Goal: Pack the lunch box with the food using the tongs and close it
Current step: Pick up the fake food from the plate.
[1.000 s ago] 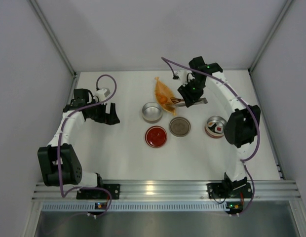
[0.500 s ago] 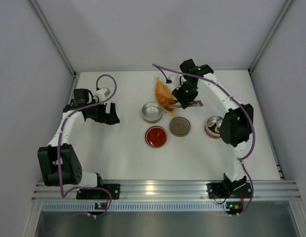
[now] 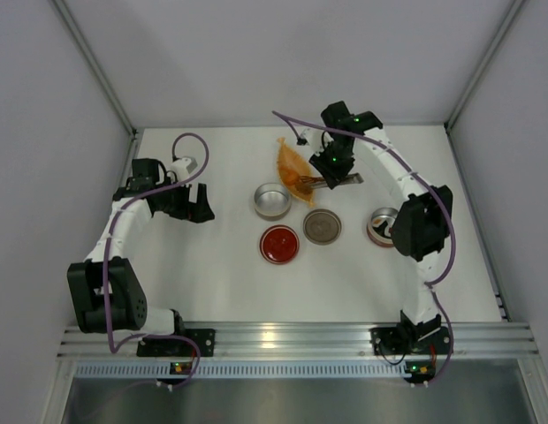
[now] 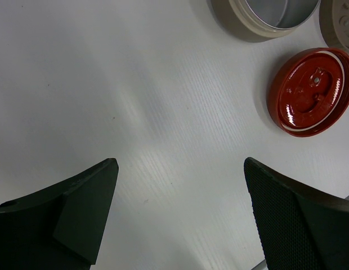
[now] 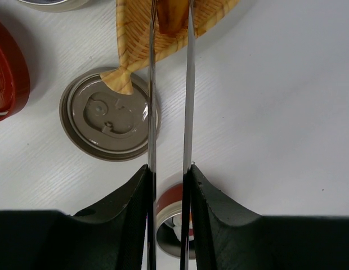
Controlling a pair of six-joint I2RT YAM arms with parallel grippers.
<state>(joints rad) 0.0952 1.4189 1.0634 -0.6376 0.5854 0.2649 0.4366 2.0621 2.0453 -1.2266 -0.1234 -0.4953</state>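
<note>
The right gripper point(image 5: 169, 175) pinched both arms of the tongs point(image 5: 189, 101), squeezing them narrow and almost parallel. They ran up the middle of the right wrist view to the orange leaf-shaped dish point(image 5: 132, 50) at the top edge, where an orange-brown lump of food point(image 5: 170, 16) sat between their tips; whether it was gripped could not be told. A grey lid point(image 5: 110, 121) lay left of the tongs, under the dish's tail. At the left of the overhead view, the left gripper point(image 4: 179, 169) hung spread wide over bare table, with the red lid point(image 4: 309, 93) and steel tin point(image 4: 276, 14) at the upper right of its view.
</note>
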